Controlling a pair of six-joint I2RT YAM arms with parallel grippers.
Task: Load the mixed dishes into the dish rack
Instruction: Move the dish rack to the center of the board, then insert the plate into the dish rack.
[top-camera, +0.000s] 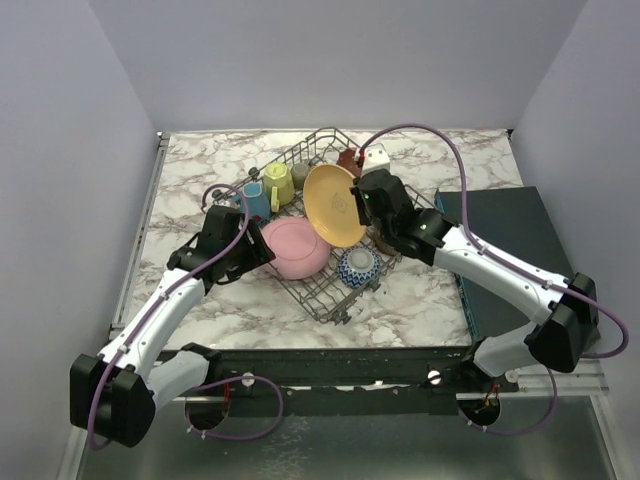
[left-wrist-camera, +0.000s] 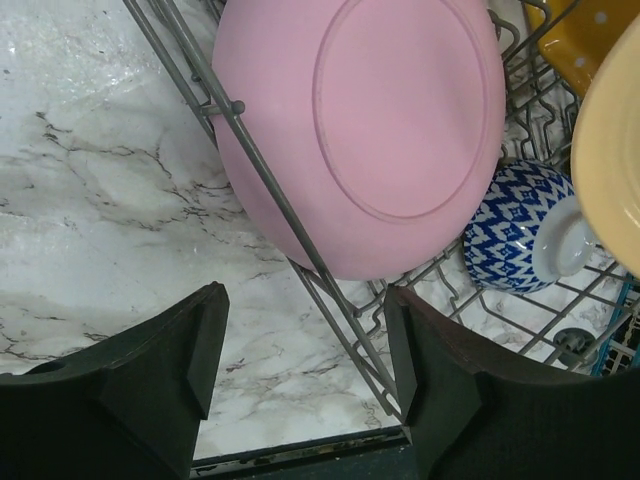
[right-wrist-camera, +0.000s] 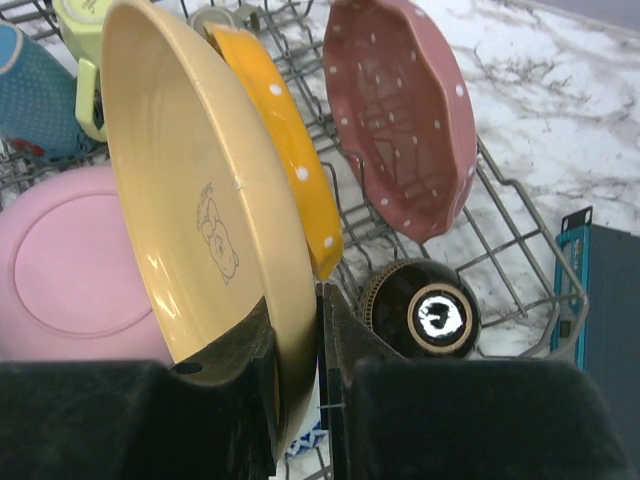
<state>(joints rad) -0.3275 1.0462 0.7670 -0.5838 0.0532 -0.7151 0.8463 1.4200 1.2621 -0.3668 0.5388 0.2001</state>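
Observation:
The dish rack (top-camera: 318, 292) stands mid-table. A pale yellow plate (right-wrist-camera: 190, 190) is held up above it, and my right gripper (right-wrist-camera: 298, 315) is shut on its right rim. Behind it stand an orange dotted plate (right-wrist-camera: 285, 130) and a dark red dotted plate (right-wrist-camera: 400, 110), with a dark brown bowl (right-wrist-camera: 420, 310) beside them. My left gripper (left-wrist-camera: 305, 350) is open just below the pink plate (left-wrist-camera: 370, 130), which leans bottom-up over the rack's left rim wire (left-wrist-camera: 260, 180); only that wire lies between the fingers. The blue-white bowl (left-wrist-camera: 510, 240) lies at the rack's near end. Blue (top-camera: 256, 200), yellow (top-camera: 279, 183) and grey (top-camera: 300, 175) mugs sit at the back left.
A dark flat box (top-camera: 500, 250) lies right of the rack, under my right arm. Marble tabletop (top-camera: 190, 170) shows to the left and behind the rack. The table's front edge (left-wrist-camera: 300, 450) is nearer to me than my left fingers.

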